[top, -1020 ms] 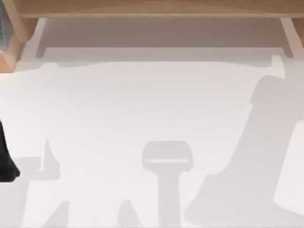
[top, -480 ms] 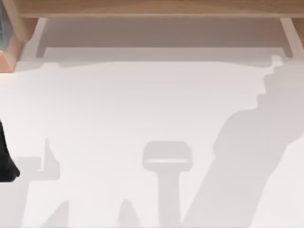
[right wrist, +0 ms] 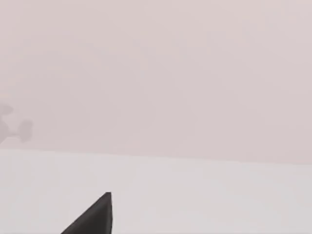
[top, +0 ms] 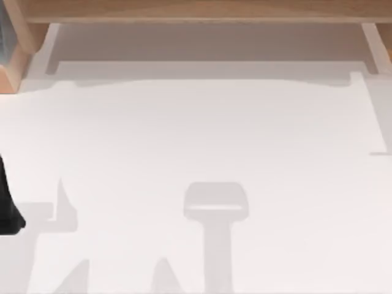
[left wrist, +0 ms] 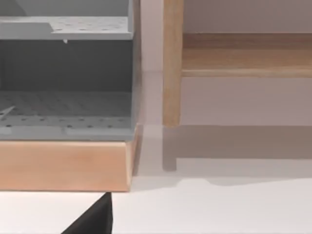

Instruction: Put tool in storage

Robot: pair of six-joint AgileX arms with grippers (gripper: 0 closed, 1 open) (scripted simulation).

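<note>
Top view: white table (top: 202,135) across most of the picture, with soft grey shadows (top: 215,208) on its near half, one blocky and T-shaped at the centre. Light wooden frame (top: 202,11) along the far edge, pale recess just under it. Wooden corner (top: 15,67) at the far left of the table with a sliver of grey at its edge. Left arm (top: 7,208) as a black shape at the left edge, low over the table, about halfway down.

Left wrist view: storage rack (left wrist: 66,73), grey, two perforated shelves, sitting on a wooden base (left wrist: 63,165). Upright wooden post (left wrist: 172,63) just beside the rack, narrow pale gap between them. Horizontal wooden rail (left wrist: 246,56) running off from the post against the wall. Left gripper (left wrist: 92,222) as a black wedge above the white table, near the base's corner, aimed at the rack. Jaw state: cannot tell.

Right wrist view: pale wall above, white table below, faint grey smudge (right wrist: 14,127) on the wall. Right gripper (right wrist: 92,219) as a black wedge over bare table, aimed level at the wall. Jaw state: cannot tell.

Tool location: cannot tell.
</note>
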